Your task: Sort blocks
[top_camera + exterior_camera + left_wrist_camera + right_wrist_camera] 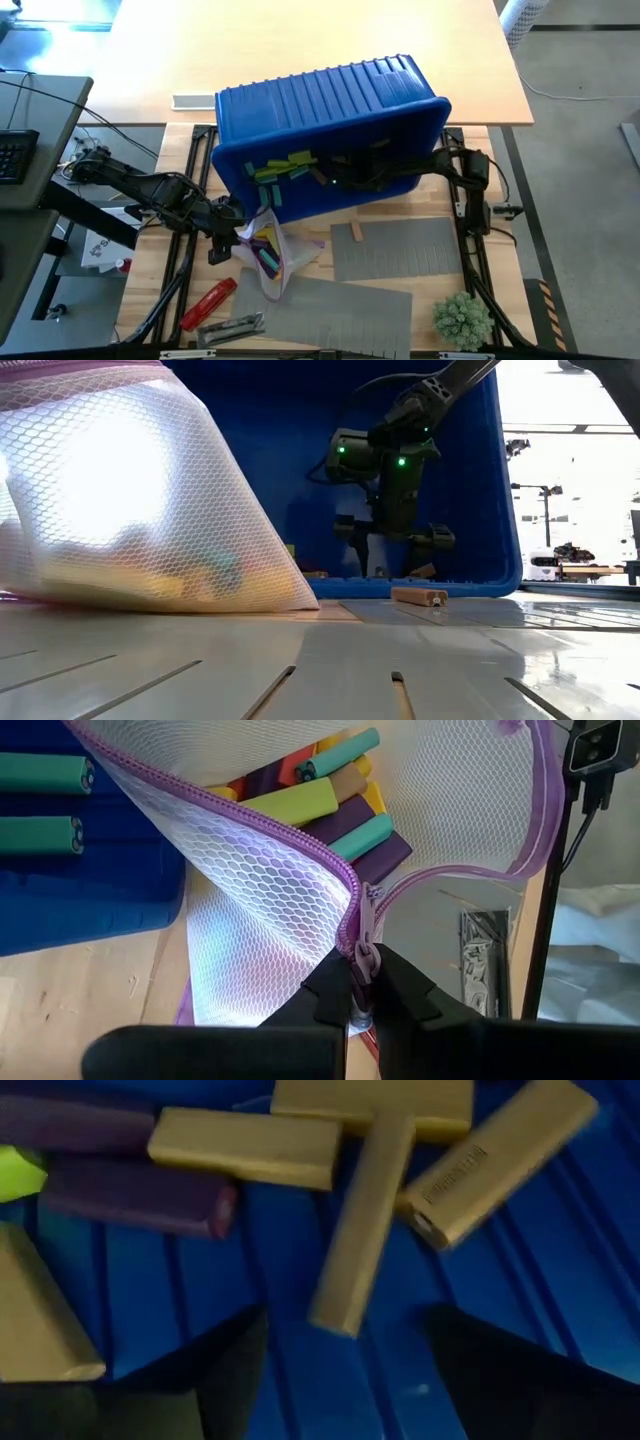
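Red cylindrical tool (208, 302) lies near the table's front left edge. Just right of it, the left gripper (362, 1010) is pinched tight on the purple zipper pull (364, 935) of a white mesh bag (268, 250) holding purple, teal and lime bars (330, 810). Farther right, inside the tipped blue plastic bin (330, 95), the right gripper (345, 1355) hangs with fingers spread over tan wooden blocks (365, 1230) lying crisscross. One tan block (420, 596) lies lengthwise on the grey mat (400, 250) just outside the bin's rim.
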